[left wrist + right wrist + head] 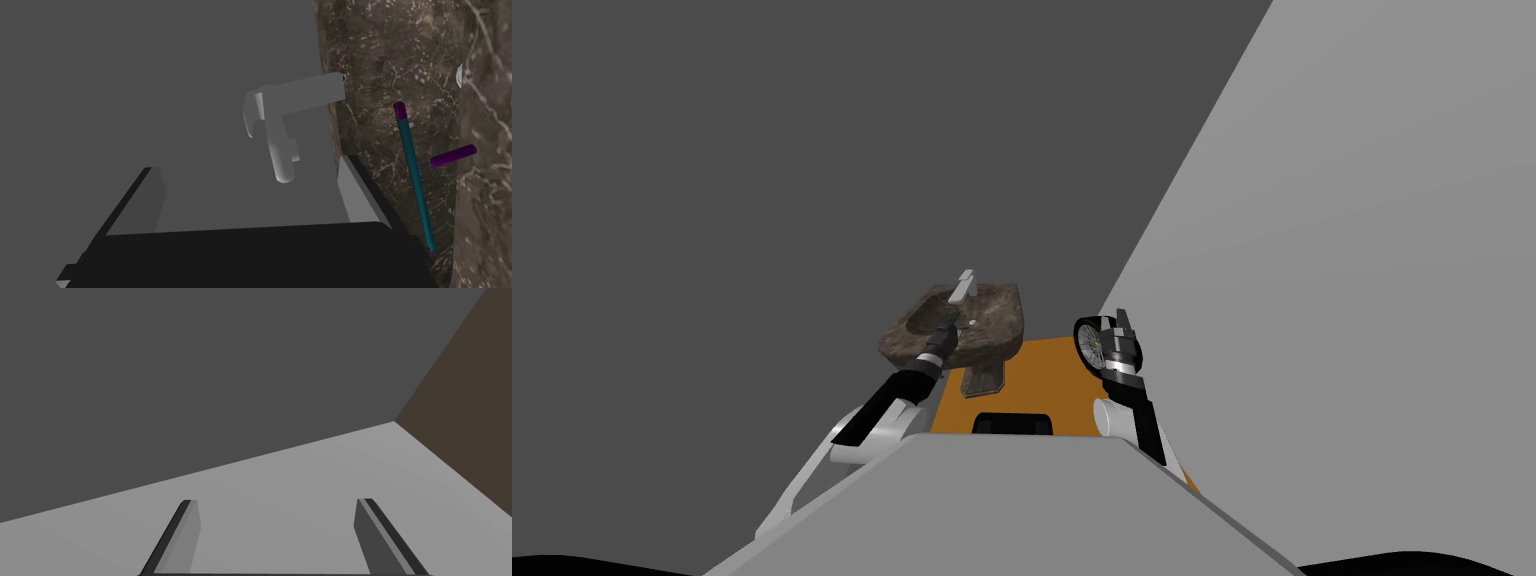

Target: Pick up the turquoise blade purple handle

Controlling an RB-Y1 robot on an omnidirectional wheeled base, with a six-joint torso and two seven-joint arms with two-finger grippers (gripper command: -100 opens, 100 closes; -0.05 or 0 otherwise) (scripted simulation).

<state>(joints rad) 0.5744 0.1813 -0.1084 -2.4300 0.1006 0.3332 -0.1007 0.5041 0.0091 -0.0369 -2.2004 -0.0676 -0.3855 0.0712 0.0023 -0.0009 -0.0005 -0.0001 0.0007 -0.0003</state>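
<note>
A home washroom, it seems: a mottled brown stone sink (1009,318) with a grey faucet (963,287) stands on its pedestal over an orange floor between plain grey walls (762,150).

Sink (1007,335) sits on its pedestal (1052,375), faucet (287,115) at its far rim. The tool (415,175) is lying inside the basin, just beside the left gripper (250,170).
</note>
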